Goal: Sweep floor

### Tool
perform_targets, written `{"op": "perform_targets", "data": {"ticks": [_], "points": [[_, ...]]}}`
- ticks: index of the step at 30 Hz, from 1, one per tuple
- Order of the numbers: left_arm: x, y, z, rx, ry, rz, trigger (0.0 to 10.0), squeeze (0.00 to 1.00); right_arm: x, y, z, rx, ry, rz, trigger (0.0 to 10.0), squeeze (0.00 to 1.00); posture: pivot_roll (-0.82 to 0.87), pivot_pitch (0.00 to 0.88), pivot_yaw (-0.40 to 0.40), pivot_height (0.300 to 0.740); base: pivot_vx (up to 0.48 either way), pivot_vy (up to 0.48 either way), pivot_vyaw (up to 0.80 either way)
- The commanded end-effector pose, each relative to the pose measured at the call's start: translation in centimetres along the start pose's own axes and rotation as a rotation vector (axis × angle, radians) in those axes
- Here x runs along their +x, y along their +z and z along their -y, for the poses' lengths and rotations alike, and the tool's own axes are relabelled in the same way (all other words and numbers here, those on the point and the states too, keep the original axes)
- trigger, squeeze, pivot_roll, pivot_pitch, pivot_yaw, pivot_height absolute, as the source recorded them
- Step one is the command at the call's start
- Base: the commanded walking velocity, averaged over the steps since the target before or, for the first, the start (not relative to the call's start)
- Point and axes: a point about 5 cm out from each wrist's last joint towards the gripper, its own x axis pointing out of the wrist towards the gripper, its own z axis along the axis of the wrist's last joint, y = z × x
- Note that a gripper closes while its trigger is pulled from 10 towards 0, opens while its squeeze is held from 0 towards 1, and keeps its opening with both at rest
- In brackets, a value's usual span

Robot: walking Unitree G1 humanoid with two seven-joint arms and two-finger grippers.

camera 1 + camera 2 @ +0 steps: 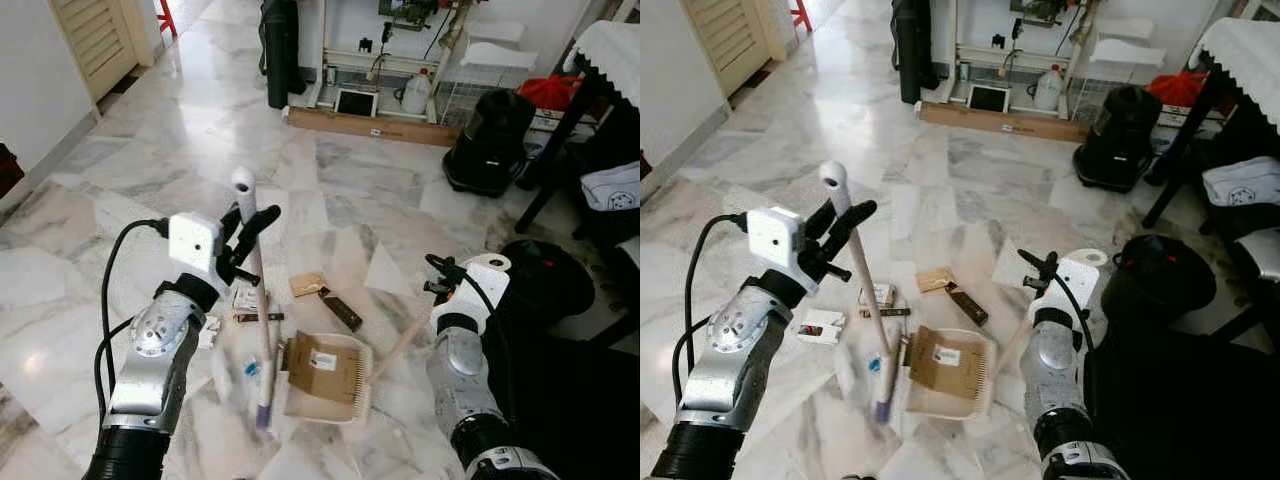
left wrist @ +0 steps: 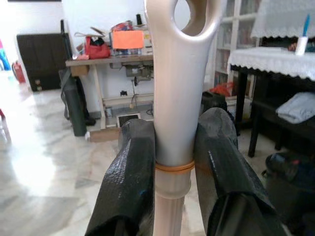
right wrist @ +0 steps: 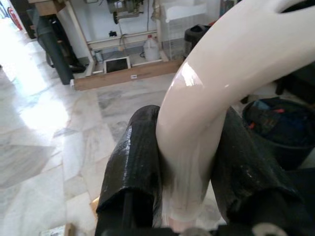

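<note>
On the marble floor [image 1: 330,190], my left gripper [image 1: 250,235] is clamped on the broom [image 1: 262,330] handle near its top, bristles beside the dustpan [image 1: 325,378] holding cardboard, whose handle my right gripper [image 3: 184,162] grips tight.

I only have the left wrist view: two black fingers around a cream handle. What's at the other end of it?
Observer: A broom head, down on the marble floor beside the dustpan.
Operator: Dustpan loose?
Observer: No, the right pincer is shut on its long handle.
Operator: Anything in it?
Observer: A flat piece of cardboard. A dark wrapper and small packets lie on the floor beyond.
</note>
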Motion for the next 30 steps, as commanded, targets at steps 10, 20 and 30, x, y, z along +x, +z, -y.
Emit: {"op": "perform_targets", "data": {"ticks": [10,20,30], "points": [[-0.4,-0.1,1.7,0.137,-0.083,0.015,10.0,0.00,0.7,1.8,-1.6,0.066,0.106,0.031,10.0,0.00,0.12,0.039,-0.077,0.740,0.000,0.000,0.00],[-1.2,-0.7,1.9,0.144,-0.065,0.000,10.0,0.00,0.4,1.9,-2.1,0.106,0.146,0.014,10.0,0.00,0.12,0.059,-0.079,0.740,0.000,0.000,0.00],[-0.7,0.5,0.9,0.039,0.035,0.070,10.0,0.00,0.3,1.8,-2.4,0.116,0.171,-0.002,10.0,0.00,0.12,0.067,-0.074,0.740,0.000,0.000,0.00]]}}
